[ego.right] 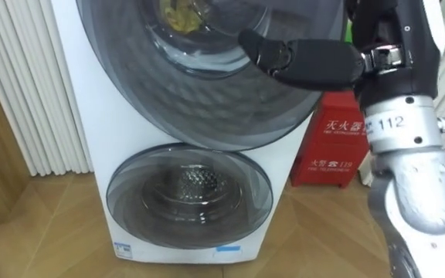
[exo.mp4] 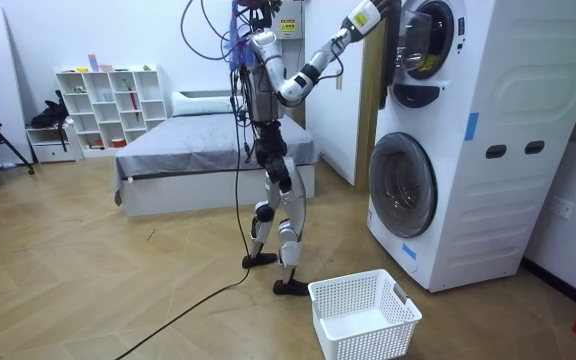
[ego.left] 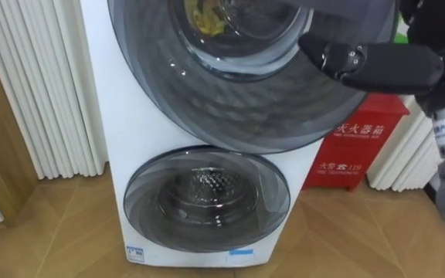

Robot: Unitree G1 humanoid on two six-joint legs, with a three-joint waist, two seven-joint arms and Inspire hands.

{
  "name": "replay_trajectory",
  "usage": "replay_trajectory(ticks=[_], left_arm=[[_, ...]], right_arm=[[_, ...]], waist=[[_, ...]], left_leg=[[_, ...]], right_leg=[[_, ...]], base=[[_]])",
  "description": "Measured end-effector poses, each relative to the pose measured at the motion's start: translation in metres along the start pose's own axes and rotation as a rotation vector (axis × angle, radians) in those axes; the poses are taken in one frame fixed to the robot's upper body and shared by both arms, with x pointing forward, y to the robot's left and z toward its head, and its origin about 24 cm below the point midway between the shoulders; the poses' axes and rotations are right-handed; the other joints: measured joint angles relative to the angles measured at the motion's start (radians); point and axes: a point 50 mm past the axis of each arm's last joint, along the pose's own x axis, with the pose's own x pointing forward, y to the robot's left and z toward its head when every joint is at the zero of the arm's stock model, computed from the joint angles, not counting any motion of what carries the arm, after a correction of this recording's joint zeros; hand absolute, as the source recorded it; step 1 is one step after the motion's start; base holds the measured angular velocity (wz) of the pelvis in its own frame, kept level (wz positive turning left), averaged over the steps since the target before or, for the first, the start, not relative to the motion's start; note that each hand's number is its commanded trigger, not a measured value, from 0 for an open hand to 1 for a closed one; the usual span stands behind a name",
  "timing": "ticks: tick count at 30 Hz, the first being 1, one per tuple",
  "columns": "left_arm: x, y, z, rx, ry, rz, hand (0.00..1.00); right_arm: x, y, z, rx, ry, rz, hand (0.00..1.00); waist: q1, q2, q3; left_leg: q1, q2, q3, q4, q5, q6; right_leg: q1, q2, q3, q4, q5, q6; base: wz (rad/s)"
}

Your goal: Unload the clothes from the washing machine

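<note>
A white stacked washing machine (ego.left: 107, 116) stands before me, with a round dark-glass upper door (ego.left: 238, 100) and a closed lower door (ego.left: 207, 199). A yellow cloth (ego.left: 204, 20) shows through the upper door's glass bowl; in the room view the yellow cloth (exo.mp4: 415, 65) lies in the upper drum. My right hand (ego.left: 361, 63) reaches in from the right at the upper door, fingers stretched out towards the glass and holding nothing. In the room view I stand facing the machine with that right hand (exo.mp4: 362, 16) raised to the top of the upper door (exo.mp4: 389, 50), which stands swung out from the machine.
A white laundry basket (exo.mp4: 363, 315) sits on the wooden floor by my feet, in front of the lower door. A red box (ego.left: 355, 143) stands right of the machine. White slatted panels (ego.left: 37, 85) are on the left. A bed (exo.mp4: 198, 150) is behind me.
</note>
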Motion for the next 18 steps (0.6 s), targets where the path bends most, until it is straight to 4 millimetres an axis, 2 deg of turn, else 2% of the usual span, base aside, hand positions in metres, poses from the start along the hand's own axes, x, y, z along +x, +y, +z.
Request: replay_trajectory(ticks=[7,9,13,16,18], left_arm=[[0.001,0.0,0.0,-0.001,0.0,-0.01,0.0],[0.001,-0.001,0.003,0.0,-0.012,-0.019,0.0],[0.001,-0.002,0.005,0.02,-0.017,-0.026,0.0],[0.001,-0.003,0.006,0.031,-0.019,-0.018,0.0],[0.001,-0.002,0.006,0.032,-0.02,-0.01,0.0]], right_arm=[[-0.006,0.003,0.004,0.061,-0.034,0.037,0.0],[-0.006,0.005,0.006,0.107,-0.053,0.05,0.0],[-0.007,0.008,0.008,0.152,-0.083,0.071,0.0],[-0.007,0.012,0.01,0.192,-0.106,0.086,0.0],[-0.008,0.015,0.012,0.222,-0.132,0.083,0.0]], waist=[[-0.012,0.0,0.0002],[-0.011,0.001,-0.0027],[-0.011,0.003,-0.0037],[-0.006,0.005,-0.0026],[0.01,0.007,-0.0016]], left_leg=[[-0.001,0.0,0.003,0.001,-0.002,0.0],[0.001,0.001,0.007,0.001,-0.002,0.0],[0.001,0.001,0.008,0.003,-0.002,0.0],[0.002,0.001,0.009,0.003,-0.001,-0.001],[0.004,0.001,0.014,0.003,0.0,-0.002]], right_leg=[[0.0,0.0,0.001,-0.002,0.001,-0.001],[-0.001,0.0,-0.002,-0.002,0.005,-0.003],[0.0,0.001,-0.003,-0.002,0.007,-0.004],[-0.001,0.001,0.0,-0.001,0.007,-0.005],[-0.001,0.004,0.009,-0.002,0.007,-0.005]], base=[[0.0],[-0.05],[-0.01],[-0.02],[-0.05]])
